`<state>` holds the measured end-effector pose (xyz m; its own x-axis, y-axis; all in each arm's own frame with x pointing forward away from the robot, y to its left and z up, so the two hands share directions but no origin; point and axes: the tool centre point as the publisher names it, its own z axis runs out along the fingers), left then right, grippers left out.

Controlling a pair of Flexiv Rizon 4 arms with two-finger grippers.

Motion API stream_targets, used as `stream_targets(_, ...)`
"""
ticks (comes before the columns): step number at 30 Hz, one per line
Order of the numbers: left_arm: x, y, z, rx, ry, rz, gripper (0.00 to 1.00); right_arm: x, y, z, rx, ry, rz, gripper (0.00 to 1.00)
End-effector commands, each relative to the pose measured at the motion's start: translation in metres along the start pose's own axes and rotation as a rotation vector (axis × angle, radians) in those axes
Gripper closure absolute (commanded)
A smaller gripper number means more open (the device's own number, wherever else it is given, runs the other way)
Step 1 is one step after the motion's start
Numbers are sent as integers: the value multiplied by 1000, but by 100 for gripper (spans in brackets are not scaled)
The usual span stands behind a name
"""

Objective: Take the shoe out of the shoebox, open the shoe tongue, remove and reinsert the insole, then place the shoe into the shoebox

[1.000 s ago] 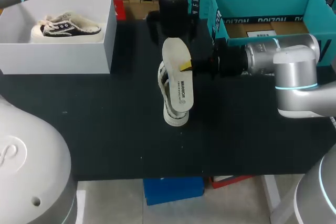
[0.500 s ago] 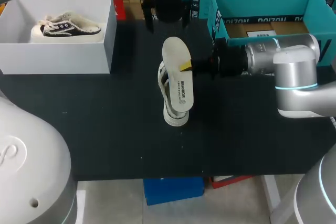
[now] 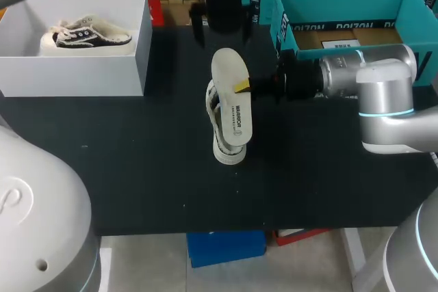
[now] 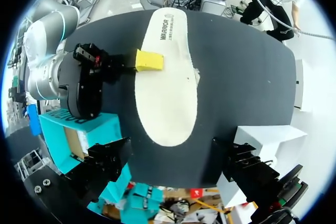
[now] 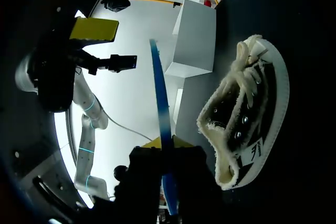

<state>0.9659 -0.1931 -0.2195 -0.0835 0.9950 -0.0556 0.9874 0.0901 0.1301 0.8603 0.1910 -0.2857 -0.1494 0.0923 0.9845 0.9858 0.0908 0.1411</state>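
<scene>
The cream insole [image 3: 231, 97] is pinched between the yellow tips of my right gripper [image 3: 243, 87]. It is held just above the shoe [image 3: 228, 152], which stands on its sole on the black table [image 3: 137, 169] below that hand. My left gripper [image 3: 221, 31] hovers beyond the insole's far end, fingers spread wide and holding nothing. The white shoebox [image 3: 75, 76] (a second shoe [image 3: 85, 35] lies inside) sits well apart from both grippers, out to the left gripper's side.
</scene>
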Motion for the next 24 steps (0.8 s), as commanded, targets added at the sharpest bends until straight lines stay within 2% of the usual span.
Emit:
stream_targets(1, 2, -20, -6, -18, -1, 6, 0, 0, 0, 1, 1, -1, 0, 100)
stream_targets(13, 2, -84, -13, -16, -21, 6, 0, 0, 0, 1, 1, -1, 0, 100)
stream_targets(24, -6, -131, -2, -16, -31, 19, 0, 0, 0, 1, 1, -1, 0, 100)
